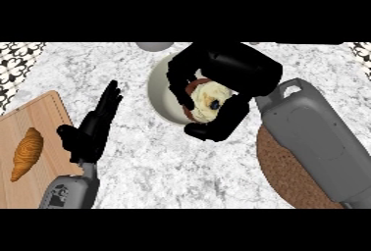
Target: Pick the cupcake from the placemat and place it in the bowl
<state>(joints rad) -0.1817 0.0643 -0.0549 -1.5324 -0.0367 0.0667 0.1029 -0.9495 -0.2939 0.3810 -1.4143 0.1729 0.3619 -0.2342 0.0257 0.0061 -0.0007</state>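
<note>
Right hand (221,88) curled round the cupcake (208,100): fingers on one side, thumb on the other, cream top and a bit of brown case showing between them. Cupcake held over the bowl (161,95), whose pale rim shows just left of the fingers. Whether it touches the bowl's floor yet, cannot tell; the hand hides the underside.

Placemat (286,171), brown and round, lies below the right hand, mostly under the grey forearm. Nothing on the visible part of it.

Left hand (92,128) is held open above the worktop (181,166), fingers straight, well left of the bowl. Further left of it, a wooden board (43,117) with a croissant (27,153). Neither matters to this step.

Step in hand, by my reading: release into the bowl. To do it well:
- Centre the cupcake over the bowl's hollow; at present it looks nearer the rim on the hand's side.
- Lower until the case sits on the bowl's floor before letting go, so it lands upright.
- Open fingers and thumb together, so neither drags the case sideways.
- Withdraw straight up, clear of the frosting and rim.

Risk: the cupcake tipping, or the bowl being nudged.
</note>
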